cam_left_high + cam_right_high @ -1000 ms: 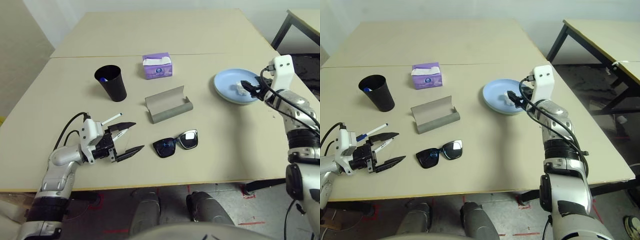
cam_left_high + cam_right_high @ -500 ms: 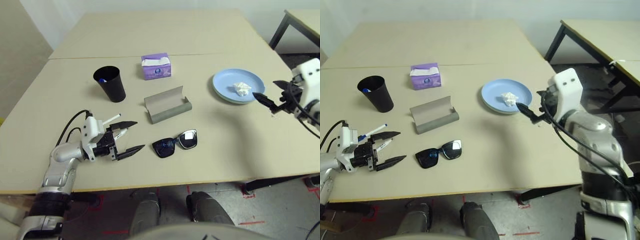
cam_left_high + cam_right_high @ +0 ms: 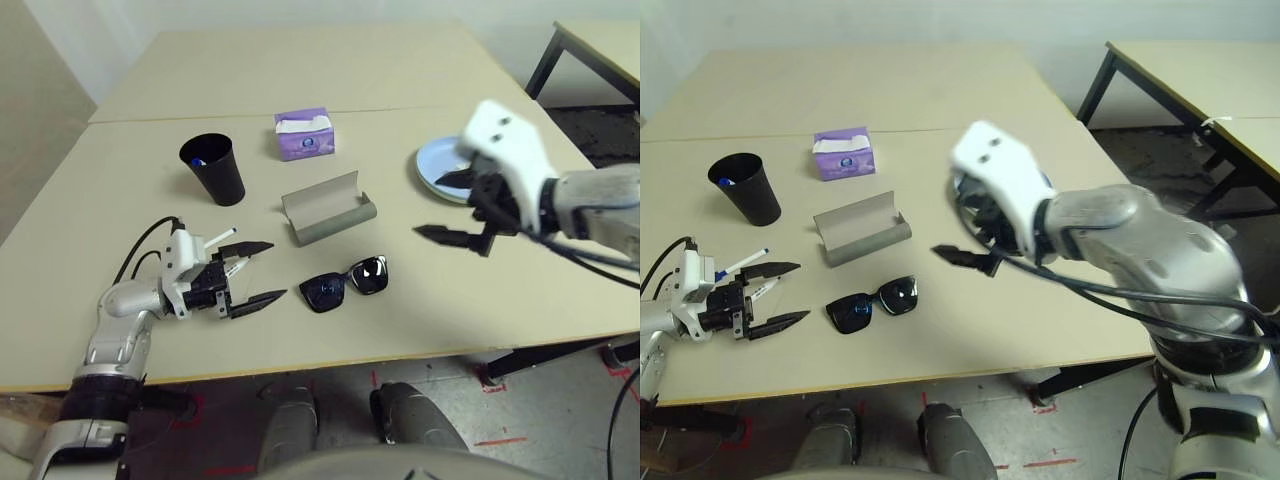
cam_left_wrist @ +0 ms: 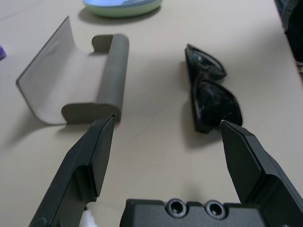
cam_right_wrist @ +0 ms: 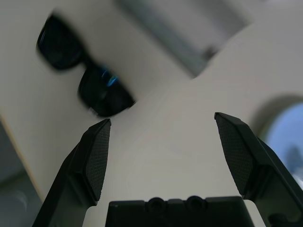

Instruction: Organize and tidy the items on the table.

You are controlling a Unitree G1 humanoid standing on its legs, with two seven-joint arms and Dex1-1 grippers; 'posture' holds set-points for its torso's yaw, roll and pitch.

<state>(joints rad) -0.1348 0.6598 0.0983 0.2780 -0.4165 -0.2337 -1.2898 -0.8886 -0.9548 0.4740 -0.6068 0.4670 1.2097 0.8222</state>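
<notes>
Currently left gripper (image 3: 252, 272) sits low over the table (image 3: 420, 300) near its front-left edge, jaws wide apart, nothing between them; two marker pens lie right beside it. Right gripper (image 3: 450, 205) hangs above the table right of the sunglasses (image 3: 345, 284), fingers spread wide, empty. Sunglasses lie lenses-up between the two grippers, apart from both. Glasses case (image 3: 327, 208) lies open just behind them. Black cup (image 3: 213, 168) stands back-left with a blue-ended pen (image 3: 202, 159) inside; purple tissue box (image 3: 304, 133) is behind the case. Blue plate (image 3: 436, 167) at right, partly hidden by the right arm; left wrist view shows a green rim under it
</notes>
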